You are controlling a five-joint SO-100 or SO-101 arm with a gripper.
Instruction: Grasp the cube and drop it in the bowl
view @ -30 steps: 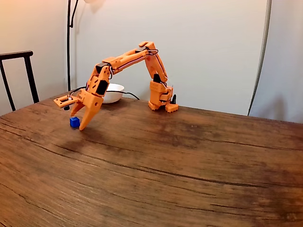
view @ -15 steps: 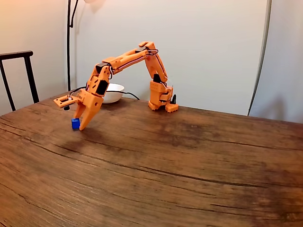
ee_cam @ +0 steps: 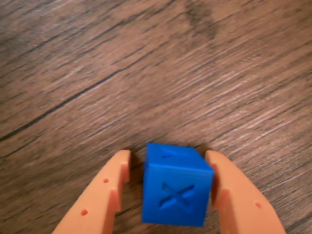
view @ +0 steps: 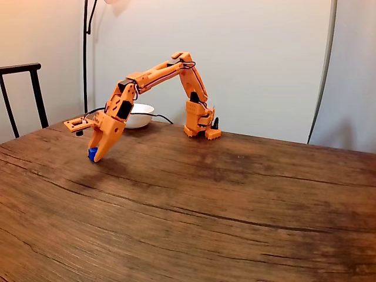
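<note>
The orange fingers that straddled the cube a second ago have drawn in around it, and the arm has stayed at the same height. On the wide wooden table (view: pixel 235 205), the orange arm (view: pixel 158 73) bends over from its base, with the white bowl (view: pixel 141 115) behind the pincer, toward the base and well apart from it. The pincer (view: pixel 94 156) is narrow and appears to hold the blue cube (ee_cam: pixel 176 190) between its two fingers (ee_cam: pixel 105 195); the right finger presses the cube's side, while a thin dark gap shows on the left. The cube sits squarely between the tips, so the coming move is judged a lift and a swing back to the bowl. The cube has not cleared the table; the fingers' bases are cut off.
</note>
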